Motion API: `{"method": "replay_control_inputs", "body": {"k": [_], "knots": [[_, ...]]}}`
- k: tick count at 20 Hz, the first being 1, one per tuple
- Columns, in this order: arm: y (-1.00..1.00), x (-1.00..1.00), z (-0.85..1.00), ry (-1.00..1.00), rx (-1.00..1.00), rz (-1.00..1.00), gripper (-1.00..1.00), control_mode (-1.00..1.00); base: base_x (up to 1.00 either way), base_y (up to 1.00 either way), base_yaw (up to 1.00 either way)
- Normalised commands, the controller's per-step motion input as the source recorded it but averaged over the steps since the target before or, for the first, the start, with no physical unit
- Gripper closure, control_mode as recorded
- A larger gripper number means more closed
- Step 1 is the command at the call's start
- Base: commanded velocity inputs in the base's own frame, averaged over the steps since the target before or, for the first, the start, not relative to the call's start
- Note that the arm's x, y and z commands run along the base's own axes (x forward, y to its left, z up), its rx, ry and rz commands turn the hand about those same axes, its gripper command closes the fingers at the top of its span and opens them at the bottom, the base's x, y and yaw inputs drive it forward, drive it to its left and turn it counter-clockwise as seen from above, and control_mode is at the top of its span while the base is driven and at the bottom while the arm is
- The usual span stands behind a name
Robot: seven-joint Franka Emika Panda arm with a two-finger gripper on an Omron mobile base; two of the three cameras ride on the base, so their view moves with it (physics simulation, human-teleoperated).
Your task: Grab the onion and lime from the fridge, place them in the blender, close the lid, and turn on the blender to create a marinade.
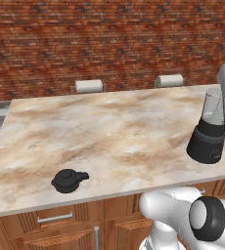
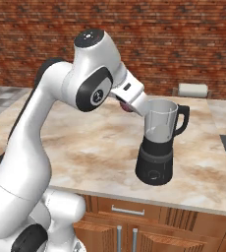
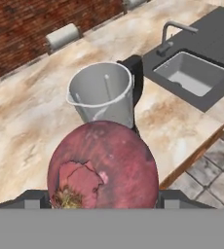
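A red-purple onion [image 3: 103, 168] sits between my gripper's [image 3: 103, 197] two fingers, which are shut on its sides. Just beyond and below it stands the blender [image 3: 102, 92], its clear jar open at the top and empty. In the right base view the gripper [image 2: 129, 106] hangs at the jar's left rim, over the blender [image 2: 156, 147] with its black base, and a sliver of the onion [image 2: 126, 106] peeks out under the hand. The black lid [image 1: 69, 180] lies on the marble counter's near left, far from the blender [image 1: 210, 132]. Lime and fridge are out of view.
A dark sink [image 3: 192, 73] with a faucet [image 3: 175, 34] is set into the counter to the blender's right. Paper towel rolls [image 1: 89, 86] [image 1: 169, 80] lie along the counter's far edge before the brick wall. Wooden drawers [image 1: 56, 219] run under the front edge.
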Motion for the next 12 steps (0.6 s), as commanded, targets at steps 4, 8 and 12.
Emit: {"method": "replay_control_inputs", "body": {"k": [4, 8, 12], "knots": [[-0.48, 0.45, 0.14, 0.00, 0.00, -0.11, 1.00, -1.00, 0.00, 0.00, 0.00], [-0.27, 0.69, -0.23, 0.00, 0.00, -0.02, 1.00, -1.00, 0.00, 0.00, 0.00], [-0.14, 0.66, -0.48, 0.00, 0.01, 0.00, 1.00, -1.00, 0.00, 0.00, 0.00]]}}
